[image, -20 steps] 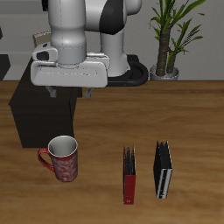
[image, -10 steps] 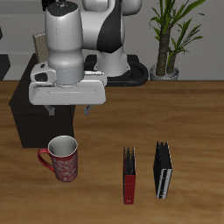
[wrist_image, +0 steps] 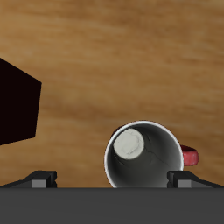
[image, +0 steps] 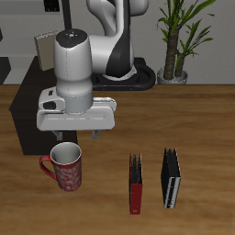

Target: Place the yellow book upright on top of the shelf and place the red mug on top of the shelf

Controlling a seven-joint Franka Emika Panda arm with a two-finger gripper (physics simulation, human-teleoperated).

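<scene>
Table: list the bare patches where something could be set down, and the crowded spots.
Bare wood runs on the table from the potted plant forward to the black book, and between the red mug and the red book. It is crowded at the shelf, where the pincer hangs over the mug.

Study: books (image: 171, 179), potted plant (image: 178, 37)

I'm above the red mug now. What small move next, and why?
Probably ease straight down with the jaws open. The gripper hangs just above the red mug, which stands upright on the table in front of the shelf. The wrist view looks into the mug's open mouth, near the jaws' line, so only a slight centring over the rim seems needed before closing.
</scene>
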